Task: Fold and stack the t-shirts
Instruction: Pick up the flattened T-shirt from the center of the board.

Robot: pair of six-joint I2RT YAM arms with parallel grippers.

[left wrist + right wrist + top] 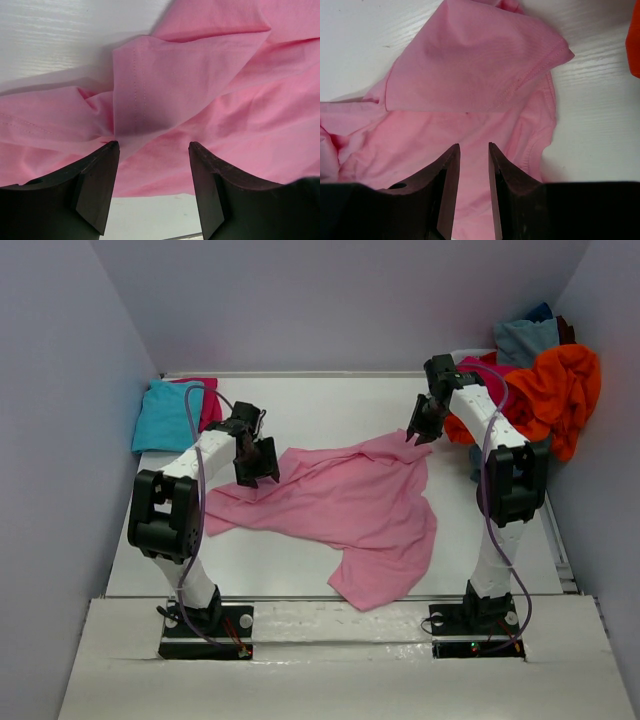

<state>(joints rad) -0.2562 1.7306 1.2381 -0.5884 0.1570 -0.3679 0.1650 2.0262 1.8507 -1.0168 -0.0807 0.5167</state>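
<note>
Two grippers hover at the light pink t-shirt (340, 505), which lies crumpled and spread out in the middle of the white table (300, 405). At the shirt's left end, the left gripper (258, 465) has its jaws wide apart over a bunched fold, with nothing between them. At the shirt's far right corner, where the cloth is turned over on itself, the right gripper (418, 435) has its jaws only a narrow gap apart and grips nothing. Beyond the pink shirt's left end lies a turquoise t-shirt (165, 418) with a magenta t-shirt (205, 400) touching it. Beyond its right corner an orange t-shirt (560, 390) is heaped, with a grey-blue t-shirt (525, 340) behind.
</note>
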